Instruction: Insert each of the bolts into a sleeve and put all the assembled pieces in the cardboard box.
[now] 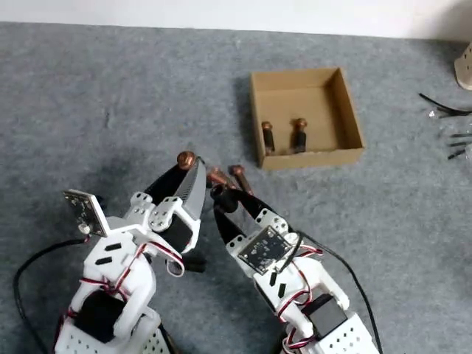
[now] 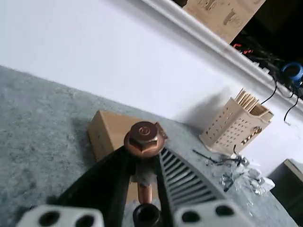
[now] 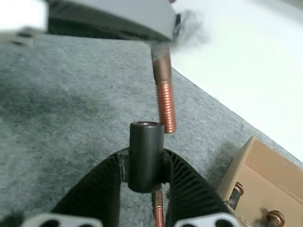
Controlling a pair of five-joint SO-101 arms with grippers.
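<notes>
Pinching a copper bolt (image 1: 186, 158) just under its hexagonal head, the left gripper (image 1: 189, 171) has its fingers pressed against the shank, with the threaded end pointing towards the other arm. The right gripper (image 1: 225, 203) is clamped around a black sleeve (image 1: 224, 198), which stands upright between the ribbed fingers (image 3: 187, 189) with its open end uppermost. In the right wrist view the bolt's threaded tip lies just beside the sleeve's rim, not inside it; contact cannot be judged. Two loose bolts (image 1: 228, 177) lie side by side on the grey mat (image 1: 88, 96), near both grippers and between them and the cardboard box (image 1: 346, 110). Two assembled pieces (image 1: 283, 136) lie in the box against its near wall.
</notes>
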